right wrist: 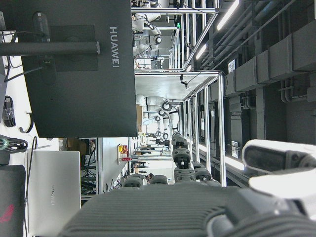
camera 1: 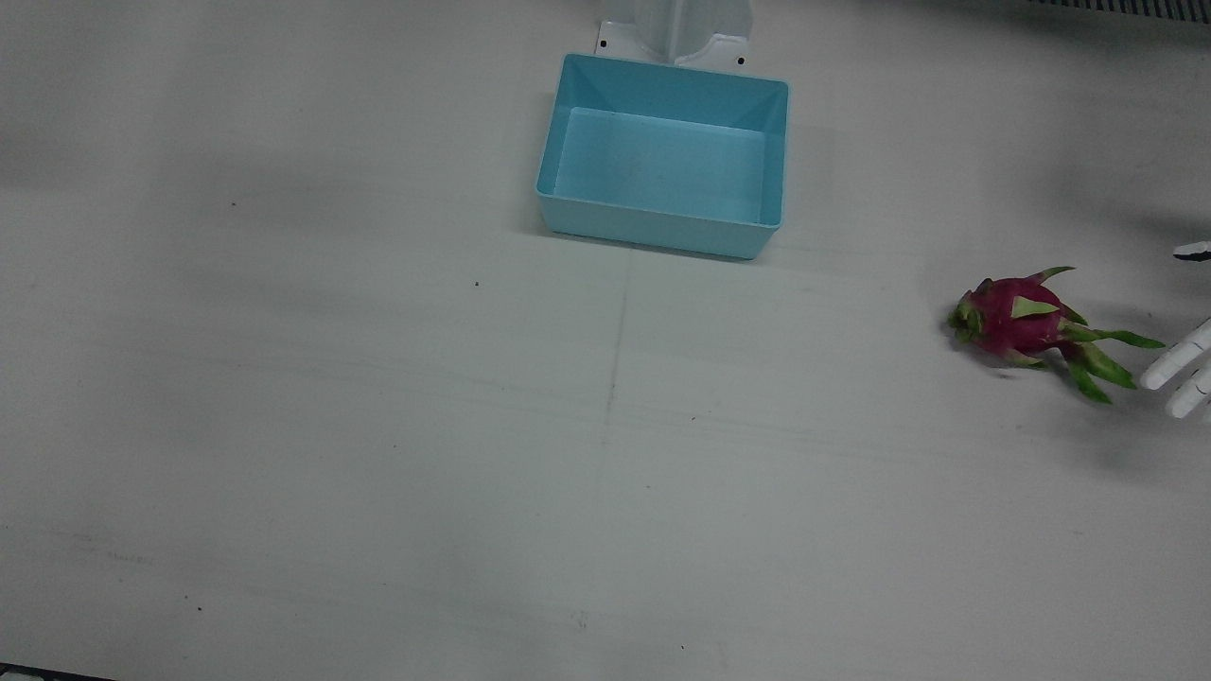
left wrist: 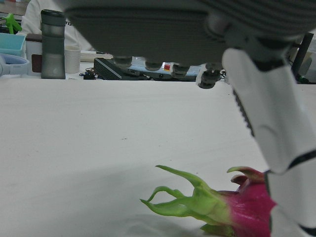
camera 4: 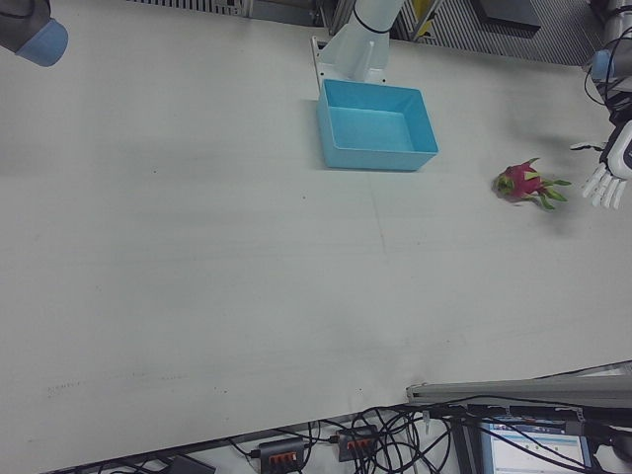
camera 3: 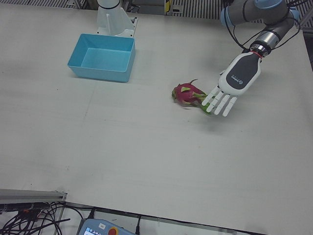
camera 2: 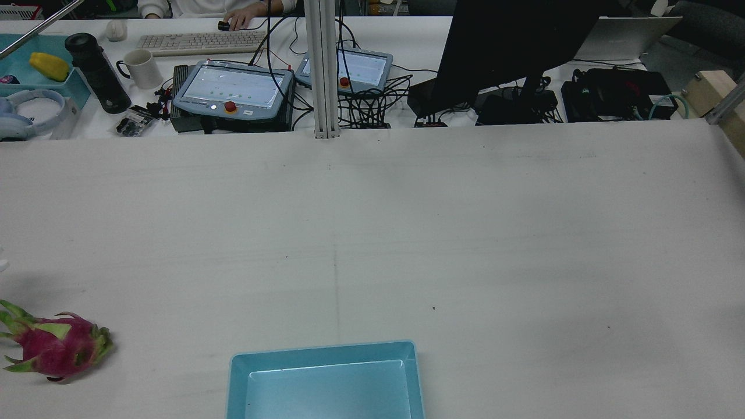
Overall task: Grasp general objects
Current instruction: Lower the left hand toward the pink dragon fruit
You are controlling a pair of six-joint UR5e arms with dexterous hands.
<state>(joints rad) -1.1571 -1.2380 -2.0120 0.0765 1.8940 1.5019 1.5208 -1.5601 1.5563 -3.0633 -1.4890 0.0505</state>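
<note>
A: Dragon fruit (camera 3: 188, 94) status? Where is it on the tabletop (camera 1: 378, 454)?

B: Lying on its side on the robot's left half, well apart from the blue bin (camera 1: 662, 156). Bin sits near the pedestal base (camera 1: 676, 33), nothing visible inside. The fruit's rounder end faces the bin and its green leaf tips point toward the left hand (camera 3: 230, 85).

A: Left hand holding it?

B: No. Fingers (camera 3: 220, 104) are straight and spread, nothing in them. The hand hangs palm-down just beside the leafy end. In the left-front view the fingertips overlap the green tips, but I can't tell from that angle if they touch. The front view shows only the fingertips at the right edge, a small gap from the leaves. The left hand view has the fruit low in frame, under the palm and next to one white finger (left wrist: 266, 123).

A: Fruit on the surface or lifted?

B: On the surface. Shadow sits right under it in the front and rear views.

A: Right hand?

B: Only seen in its own camera: dark palm (right wrist: 163, 210) and part of a white finger at the frame edge, aimed at a monitor (right wrist: 74, 69) and ceiling structure. It's spread, not clenched. Right-front view shows only a bit of the right arm (camera 4: 30, 30) at top left, far from the fruit.

A: Anything else?

B: Rear view: desk beyond with two teach pendants (camera 2: 233, 87), keyboard (camera 2: 201, 42), mug (camera 2: 142, 68), and a person's hand (camera 2: 241, 18) by the keyboard.
</note>
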